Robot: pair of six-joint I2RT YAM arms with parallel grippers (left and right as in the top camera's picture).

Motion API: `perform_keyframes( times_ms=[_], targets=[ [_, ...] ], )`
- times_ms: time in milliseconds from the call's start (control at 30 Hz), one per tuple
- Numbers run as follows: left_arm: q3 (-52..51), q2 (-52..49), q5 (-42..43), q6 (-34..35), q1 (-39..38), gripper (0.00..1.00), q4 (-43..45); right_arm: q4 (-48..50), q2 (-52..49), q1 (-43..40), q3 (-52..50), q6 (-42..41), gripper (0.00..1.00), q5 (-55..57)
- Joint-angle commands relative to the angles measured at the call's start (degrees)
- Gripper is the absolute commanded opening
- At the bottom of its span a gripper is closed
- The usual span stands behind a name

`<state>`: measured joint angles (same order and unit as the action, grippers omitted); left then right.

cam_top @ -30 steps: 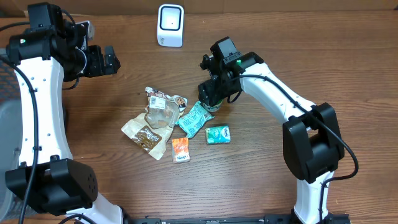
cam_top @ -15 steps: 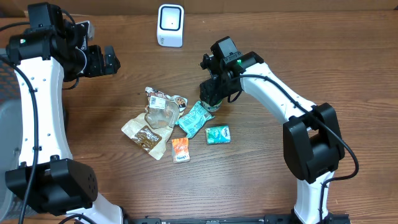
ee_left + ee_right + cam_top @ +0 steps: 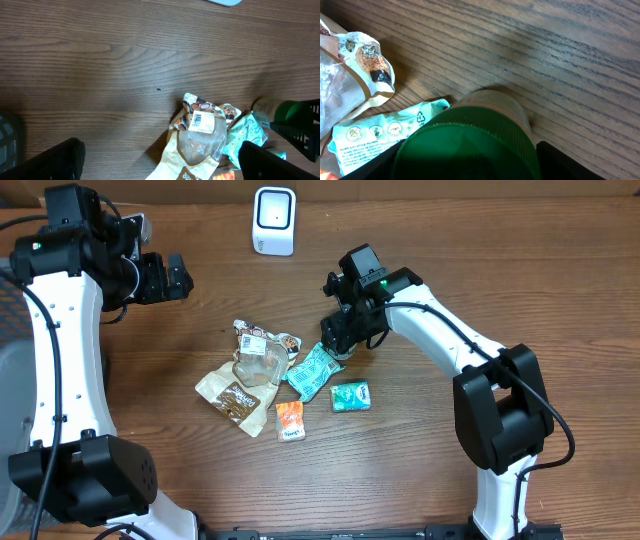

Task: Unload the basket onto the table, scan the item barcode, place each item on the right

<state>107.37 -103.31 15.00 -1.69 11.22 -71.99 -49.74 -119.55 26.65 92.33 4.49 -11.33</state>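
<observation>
Twin arms in white shells with black joints.
The left arm (image 3: 75, 350) and right arm (image 3: 440, 320) have smooth white links, bulky black motor housings and thin black cables (image 3: 57, 385). The left end effector (image 3: 181, 277) and right end effector (image 3: 340, 342) are black, and a green light (image 3: 381, 277) glows on the right wrist.

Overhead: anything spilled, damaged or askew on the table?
Nothing spilled. The bottle in the right claw stands upright, at the edge of the teal packet. The brown bag is crumpled, and the packets lie in a loose heap.
</observation>
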Motion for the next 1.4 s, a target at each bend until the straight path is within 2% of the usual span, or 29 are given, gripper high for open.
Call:
perform_keyframes(
  times_ms=[0,133,333,533,767,900,1200,1300,1367],
  targets=[
    [0.0,-0.5,1.1,-0.9,-0.4,1.0,0.1,0.2,-0.2,0.0,-0.5,-0.2,0.75,0.4],
    [0.0,-0.5,1.1,-0.9,-0.4,1.0,0.1,0.2,-0.2,0.0,-0.5,0.0,0.73,1.4],
    [0.0,-0.5,1.1,-0.9,-0.4,1.0,0.1,0.2,-0.2,0.0,-0.5,0.0,0.54,1.6],
    [0.0,-0.5,1.1,-0.9,-0.4,1.0,0.1,-1.0,0.4,-0.4,2.4,-0.1,0.45,-2.1],
    [0.0,-0.5,1.1,-0.9,-0.4,1.0,0.1,-1.8,3.9,-2.7,8.7,0.0,0.44,-18.6],
    [0.0,-0.5,1.1,-0.9,-0.4,1.0,0.1,-1.5,5.7,-4.8,11.5,0.0,0.4,-29.9],
    [0.0,-0.5,1.1,-0.9,-0.4,1.0,0.1,3.0,6.8,-10.5,12.4,0.1,0.37,-62.5],
    [0.0,-0.5,1.1,-0.9,-0.4,1.0,0.1,5.1,6.8,-11.4,12.4,0.0,0.37,-67.9],
    [0.0,-0.5,1.1,-0.9,-0.4,1.0,0.1,5.6,6.8,-11.4,12.4,0.0,0.37,-67.3]
  ],
)
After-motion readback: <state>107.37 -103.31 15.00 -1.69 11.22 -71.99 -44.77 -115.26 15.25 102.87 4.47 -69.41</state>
